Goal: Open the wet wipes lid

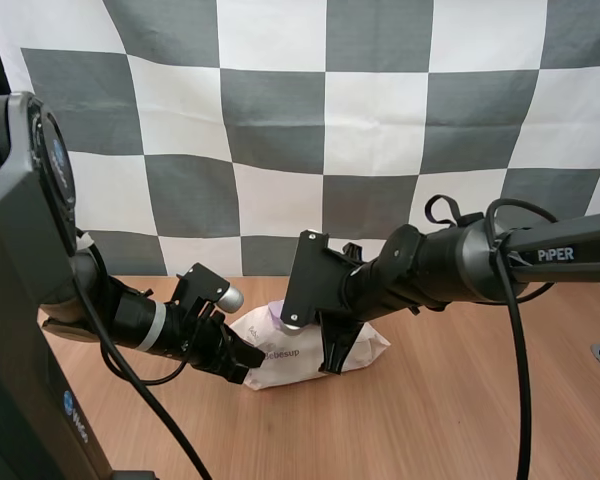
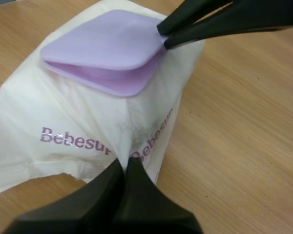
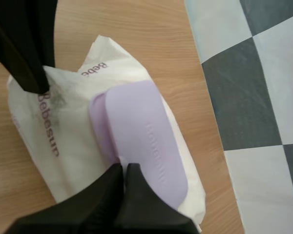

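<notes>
Wet wipes pack: white soft wrapper with purple lettering, lying flat on the wooden table, about mid-table, between the two arms. Lid: lilac, rounded flap on the pack's upper face; one edge stands slightly proud of its base with a shadowed gap beneath, and the flap is not swung back. Right gripper: fingers drawn together on the lid's rim, pinching its edge; in the left wrist view the same tips sit at the lid's corner. The right arm reaches in from the right side, forearm low and near level over the table, wrist bent so the fingers point down onto the pack. Left gripper: fingers closed on the wrapper's side edge below the lettering, the film puckered at the tips. The left arm comes in from the left, low to the table, gripper slanted down and aimed at the pack's near-left end. The two grippers are near each other, not touching
</notes>
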Motion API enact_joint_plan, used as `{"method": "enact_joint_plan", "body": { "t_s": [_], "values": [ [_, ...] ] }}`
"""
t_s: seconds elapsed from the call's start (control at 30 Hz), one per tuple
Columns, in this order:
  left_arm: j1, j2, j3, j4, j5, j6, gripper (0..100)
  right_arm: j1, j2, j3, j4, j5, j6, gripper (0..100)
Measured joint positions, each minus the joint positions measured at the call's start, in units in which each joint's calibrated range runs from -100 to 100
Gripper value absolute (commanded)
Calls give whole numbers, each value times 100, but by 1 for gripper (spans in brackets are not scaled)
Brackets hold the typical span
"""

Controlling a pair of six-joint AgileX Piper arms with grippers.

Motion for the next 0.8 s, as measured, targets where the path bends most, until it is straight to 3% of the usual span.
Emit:
{"method": "enact_joint_plan", "body": {
  "t_s": [0.43,0.8],
  "values": [
    [0,0,156,35,0,0,0,0,42,-578,413,-1086,0,0],
    [0,0,169,32,-20,0,0,0,1153,-1358,424,-1138,0,0]
  ]
}}
